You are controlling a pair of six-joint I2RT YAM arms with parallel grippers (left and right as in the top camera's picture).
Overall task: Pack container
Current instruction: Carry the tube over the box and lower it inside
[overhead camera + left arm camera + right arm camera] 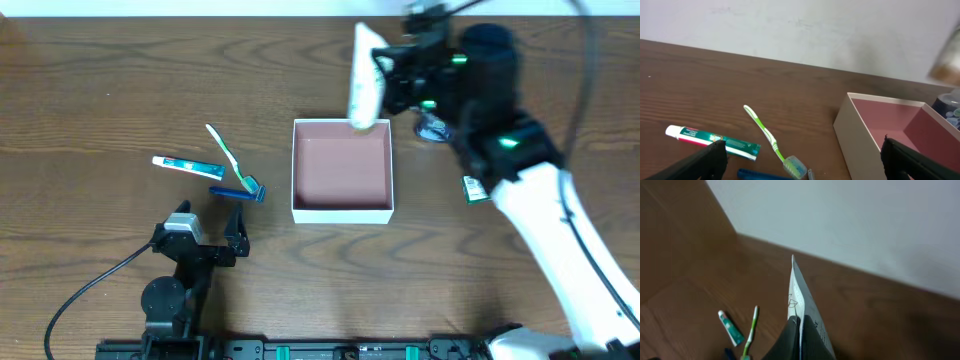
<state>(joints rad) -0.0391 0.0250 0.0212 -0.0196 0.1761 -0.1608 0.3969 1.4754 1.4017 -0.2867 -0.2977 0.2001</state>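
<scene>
The container (341,208) is a square white-walled box with a reddish-brown floor at mid-table; its wall also shows in the left wrist view (855,135). My right gripper (388,78) is shut on a white tube (364,75), held above the container's far edge. In the right wrist view the fingers (799,320) pinch the white tube (801,292). My left gripper (236,228) is open and empty, low over the table left of the container, its fingers (802,149) spread wide.
A green toothpaste tube (187,165), a green toothbrush (228,155) and a blue razor (237,192) lie left of the container. A small round item (432,128) and a green item (473,188) lie to its right.
</scene>
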